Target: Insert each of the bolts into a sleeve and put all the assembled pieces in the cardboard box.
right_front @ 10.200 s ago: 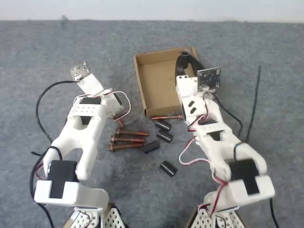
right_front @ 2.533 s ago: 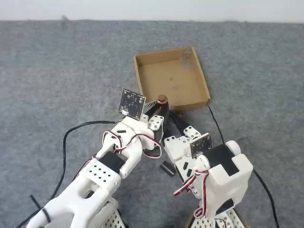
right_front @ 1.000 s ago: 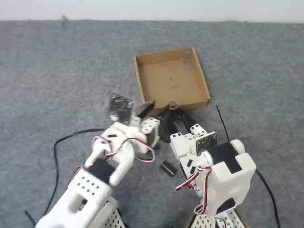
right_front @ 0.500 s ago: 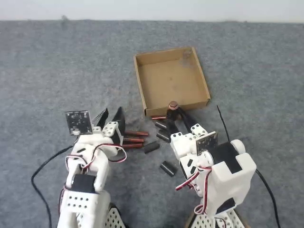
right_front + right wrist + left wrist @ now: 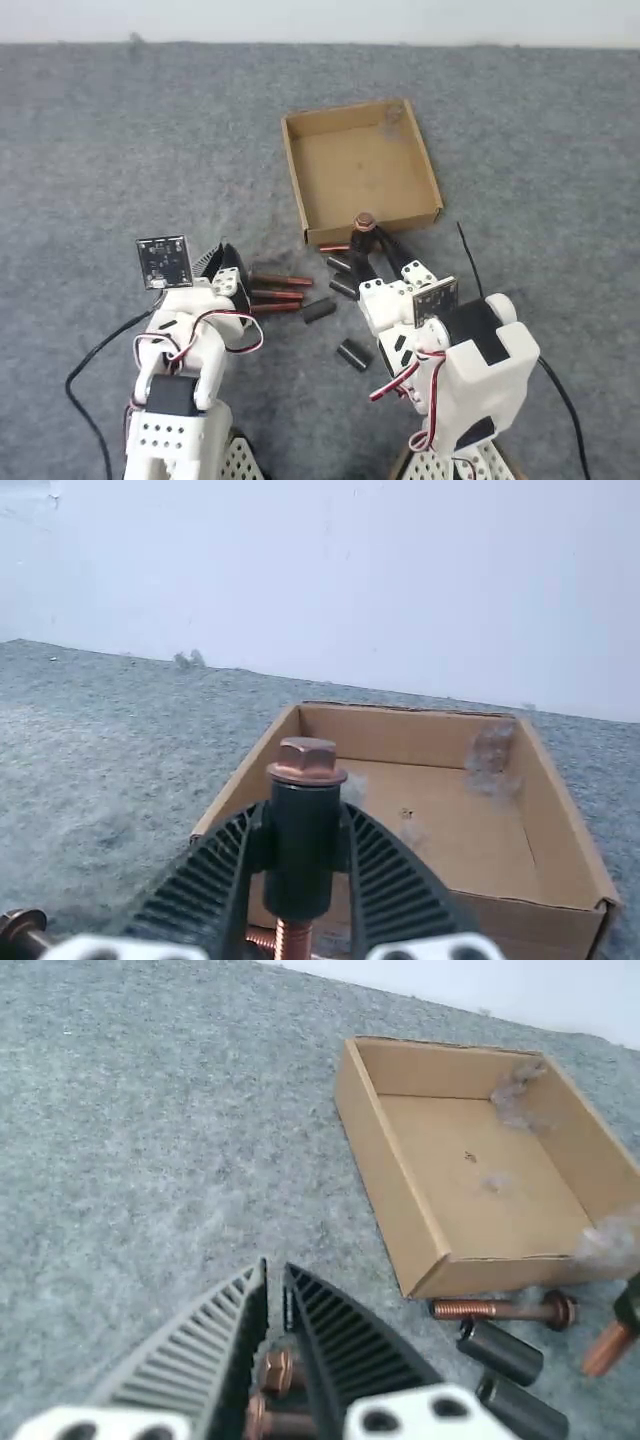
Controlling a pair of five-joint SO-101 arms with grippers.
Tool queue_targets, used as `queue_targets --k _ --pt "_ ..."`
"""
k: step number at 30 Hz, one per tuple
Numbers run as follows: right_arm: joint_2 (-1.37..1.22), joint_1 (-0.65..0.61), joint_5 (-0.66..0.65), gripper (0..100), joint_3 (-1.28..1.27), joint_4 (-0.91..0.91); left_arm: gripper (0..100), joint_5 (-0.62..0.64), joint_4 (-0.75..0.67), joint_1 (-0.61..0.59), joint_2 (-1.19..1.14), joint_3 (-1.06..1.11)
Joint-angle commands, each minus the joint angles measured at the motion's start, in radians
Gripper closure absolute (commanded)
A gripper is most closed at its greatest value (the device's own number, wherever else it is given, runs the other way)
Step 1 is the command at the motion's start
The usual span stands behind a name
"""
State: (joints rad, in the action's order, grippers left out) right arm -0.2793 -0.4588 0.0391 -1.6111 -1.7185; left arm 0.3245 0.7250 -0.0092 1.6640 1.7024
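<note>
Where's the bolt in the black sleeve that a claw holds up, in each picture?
High view: the sleeved bolt stands upright in the right claw, by the cardboard box's near wall.
Left wrist view: sleeved bolt cut off at the frame's edge, off the box's near corner.
Right wrist view: sleeved bolt upright in the claw, box behind.
Shared landmark: the cardboard box.

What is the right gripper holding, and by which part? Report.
A sleeve with a bolt in it, upright; the fingers clamp the sleeve's sides.
</note>
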Motion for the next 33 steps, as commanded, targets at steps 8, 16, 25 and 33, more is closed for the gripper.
queue_targets --k 8,16,25,33 --pt "0.036 0.025 -0.02 99.2 0.061 -0.027 99 0.008 0.005 -0.002 0.021 -0.01" --pt "0.036 0.059 -0.175 99.2 0.19 -0.025 99 -0.048 0.005 -0.002 0.021 -0.01" --pt "0.036 0.061 -0.183 99.2 0.287 -0.022 99 -0.063 0.005 0.0 0.021 -0.01" --pt "0.16 0.116 -0.176 99.2 0.434 0.309 99 -0.064 0.005 0.002 0.021 -0.01"
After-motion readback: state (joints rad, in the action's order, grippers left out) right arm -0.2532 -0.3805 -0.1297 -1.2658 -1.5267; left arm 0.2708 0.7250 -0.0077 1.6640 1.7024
